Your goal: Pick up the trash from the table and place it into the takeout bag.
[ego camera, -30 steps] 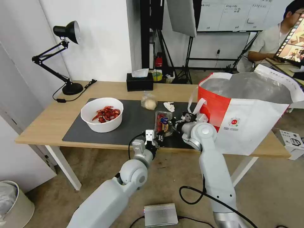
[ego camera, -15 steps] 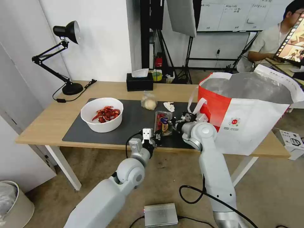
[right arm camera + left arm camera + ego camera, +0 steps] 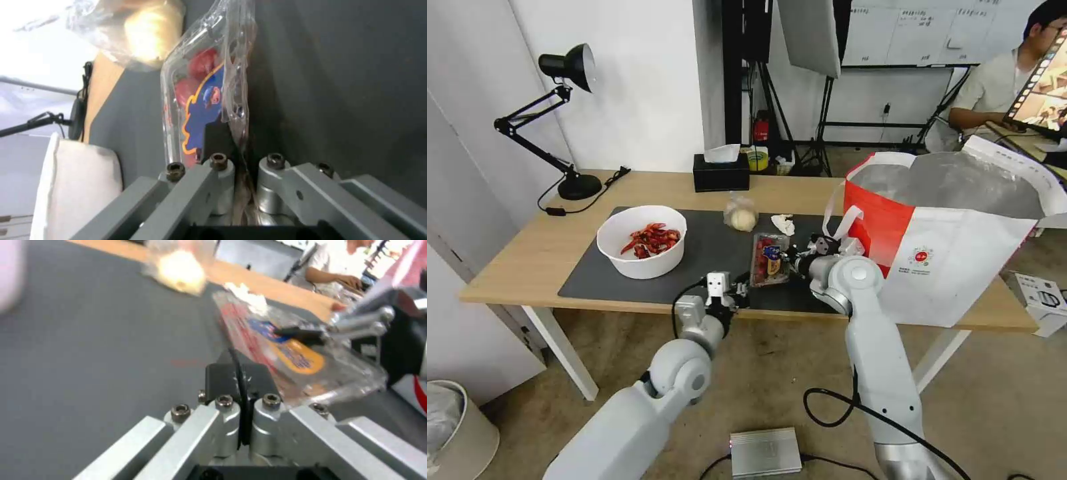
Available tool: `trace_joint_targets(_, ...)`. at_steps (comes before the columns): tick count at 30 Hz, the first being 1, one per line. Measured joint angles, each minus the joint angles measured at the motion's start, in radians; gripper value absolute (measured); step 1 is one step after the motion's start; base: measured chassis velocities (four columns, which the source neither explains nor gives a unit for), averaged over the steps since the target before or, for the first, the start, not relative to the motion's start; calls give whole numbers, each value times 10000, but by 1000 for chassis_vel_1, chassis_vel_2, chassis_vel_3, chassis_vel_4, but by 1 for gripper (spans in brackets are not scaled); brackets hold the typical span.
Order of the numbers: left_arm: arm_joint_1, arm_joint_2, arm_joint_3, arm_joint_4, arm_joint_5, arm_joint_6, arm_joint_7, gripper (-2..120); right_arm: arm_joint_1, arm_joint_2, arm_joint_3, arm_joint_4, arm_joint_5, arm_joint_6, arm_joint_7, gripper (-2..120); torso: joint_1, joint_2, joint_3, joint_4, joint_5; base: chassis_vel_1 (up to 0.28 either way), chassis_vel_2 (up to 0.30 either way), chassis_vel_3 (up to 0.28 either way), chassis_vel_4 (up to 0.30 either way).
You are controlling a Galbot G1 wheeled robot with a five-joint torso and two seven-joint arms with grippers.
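Observation:
My right gripper point(image 3: 794, 263) point(image 3: 240, 148) is shut on the right edge of the clear plastic tray point(image 3: 769, 259) point(image 3: 289, 353) point(image 3: 200, 90) with red bits, on the dark mat point(image 3: 707, 257). Left of the tray, by the table's point(image 3: 527, 257) front edge, my left gripper point(image 3: 738, 291) point(image 3: 240, 371) is shut on nothing. The white bowl point(image 3: 640, 268) of red shells stands on the mat's left part. Behind the tray lie the bagged beige lump point(image 3: 741, 215) point(image 3: 180, 263) and the crumpled tissue point(image 3: 784, 224) point(image 3: 247, 295). The takeout bag point(image 3: 954, 260) stands open at the right.
A black tissue box point(image 3: 721, 172) and a desk lamp point(image 3: 579, 185) stand at the table's back. On the floor lie a silver box point(image 3: 765, 451), a bin point(image 3: 454, 427) at the left and a carton point(image 3: 1044, 300) at the right.
My left gripper has drawn back to the left along the table's front edge, away from the tray. The right gripper stays on the tray.

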Motion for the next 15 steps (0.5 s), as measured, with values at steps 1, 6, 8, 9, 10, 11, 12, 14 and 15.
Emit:
trace_joint_targets(1,138,78,-213,-145,2,-35,38,0,-20,-3,-11,10,-11,2,-73,1,0,0,0,-1,-1,0,0,0,0)
trace_joint_targets(6,531,166,-600,-541,18,-46,73,0,-43,43,-48,38,-39,6,-125,1,0,0,0,-4,1,0,0,0,0)
trace_joint_targets(8,634,178,-627,-596,69,-46,79,0,-43,73,-67,58,-44,6,-126,1,0,0,0,-3,-1,0,0,0,0)
trace_joint_targets(9,785,191,-674,-675,156,-46,82,0,-42,108,-91,102,-51,5,-127,1,0,0,0,-3,0,0,0,0,0)
trace_joint_targets(10,921,196,-727,-749,209,-46,82,0,-38,125,-117,131,-56,5,-128,1,0,0,0,-3,-1,0,0,0,0)
trace_joint_targets(11,1086,198,-798,-837,270,-46,83,2,-32,144,-167,161,-67,5,-145,1,0,0,0,-2,0,0,0,0,0)
trace_joint_targets(12,1239,207,-875,-918,325,-46,87,7,-30,152,-202,191,-79,4,-172,1,0,1,0,-1,0,0,0,0,0)
trace_joint_targets(14,1331,217,-927,-966,349,-46,97,10,-30,156,-223,213,-87,4,-192,1,0,0,0,-2,1,0,0,0,0)
trace_joint_targets(15,1506,234,-1020,-1057,390,-48,129,15,-45,156,-249,265,-109,5,-244,1,0,1,0,0,0,0,0,0,0)
